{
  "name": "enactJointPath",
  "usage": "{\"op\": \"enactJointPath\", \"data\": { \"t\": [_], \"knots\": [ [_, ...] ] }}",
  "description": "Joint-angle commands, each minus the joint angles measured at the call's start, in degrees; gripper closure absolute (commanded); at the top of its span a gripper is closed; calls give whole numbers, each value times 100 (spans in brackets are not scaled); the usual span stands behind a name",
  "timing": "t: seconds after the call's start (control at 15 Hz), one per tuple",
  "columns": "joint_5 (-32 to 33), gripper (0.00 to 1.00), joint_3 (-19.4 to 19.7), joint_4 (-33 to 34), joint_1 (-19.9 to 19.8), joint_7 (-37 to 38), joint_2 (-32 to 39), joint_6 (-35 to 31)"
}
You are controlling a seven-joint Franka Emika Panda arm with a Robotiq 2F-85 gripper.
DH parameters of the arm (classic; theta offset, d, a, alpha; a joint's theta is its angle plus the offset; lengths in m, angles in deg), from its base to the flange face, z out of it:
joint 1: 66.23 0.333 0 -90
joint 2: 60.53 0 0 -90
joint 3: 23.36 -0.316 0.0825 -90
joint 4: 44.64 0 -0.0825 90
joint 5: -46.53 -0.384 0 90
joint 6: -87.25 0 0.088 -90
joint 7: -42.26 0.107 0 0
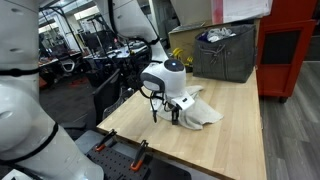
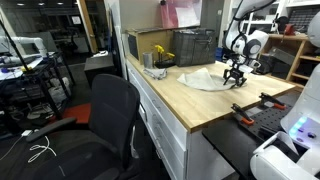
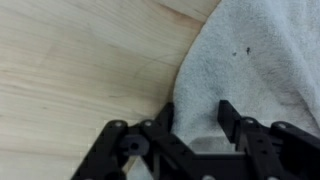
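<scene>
Mid-counter, well away from all 4 corners, a crumpled pale grey terry cloth (image 1: 203, 111) lies on the light wooden counter (image 1: 232, 145). The black Robotiq gripper (image 1: 168, 114) hangs right at the cloth's hem, on the side facing the counter's robot-end edge. In the wrist view the gripper (image 3: 197, 116) is about half open and grasps nothing. 1 of its 2 black fingers (image 3: 166, 120) sits at the line where cloth (image 3: 262, 60) meets bare wood, and the other is over the fabric. Whether the tips already press the cloth cannot be told.

A clean pinch here looks to call for a straight descent until the tips meet the wood, so the hem stays between them and is not pushed into a fold. The close should be slow, gathering 1 ridge of fabric rather than a thick bunch. A dark grey mesh bin (image 1: 226, 53) stands against the far edge, well apart. In an exterior view a black office chair (image 2: 112, 108) has its back to the long front edge.
</scene>
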Motion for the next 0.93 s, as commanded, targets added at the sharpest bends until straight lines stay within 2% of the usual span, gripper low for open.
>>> {"op": "enactJointPath", "data": {
  "t": [0.0,0.2,0.53,0.73,0.87],
  "knots": [
    [-297,80,-112,130,-112,-311,-65,-76],
    [-196,99,-59,112,-106,-239,-176,-26],
    [624,99,234,-367,68,142,-526,141],
    [1596,99,580,-770,241,546,-825,417],
    [2537,99,993,-1002,458,962,-1060,881]
  ]
}}
